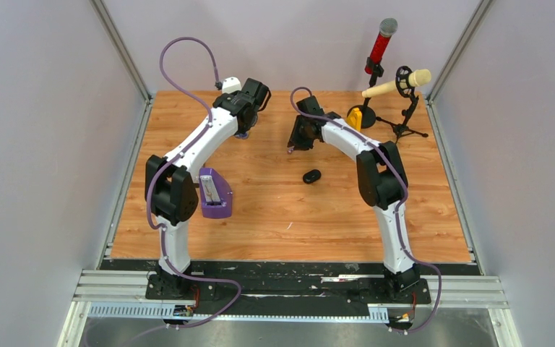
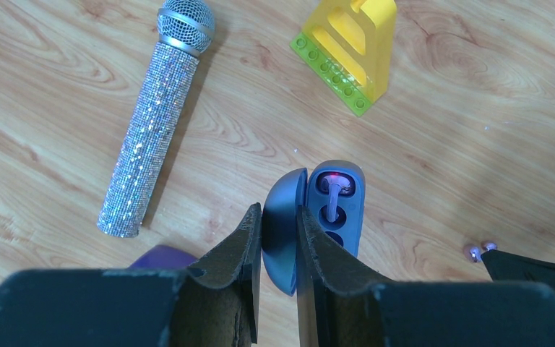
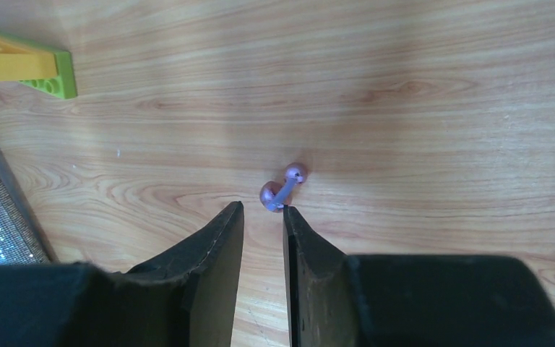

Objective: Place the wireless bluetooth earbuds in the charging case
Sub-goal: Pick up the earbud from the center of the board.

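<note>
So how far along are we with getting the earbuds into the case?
Done: the charging case is open with one purple earbud seated in a slot. In hand: the left gripper pinches the case lid, and the right gripper, open, hovers just short of a second purple earbud lying on the table. Left: grasp that bud and seat it in the case.

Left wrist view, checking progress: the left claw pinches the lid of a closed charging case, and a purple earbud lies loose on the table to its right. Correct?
No: the charging case is open, not closed, as the left wrist view shows. The left claw pinches its lid, and the purple earbud lies loose on the table.
</note>
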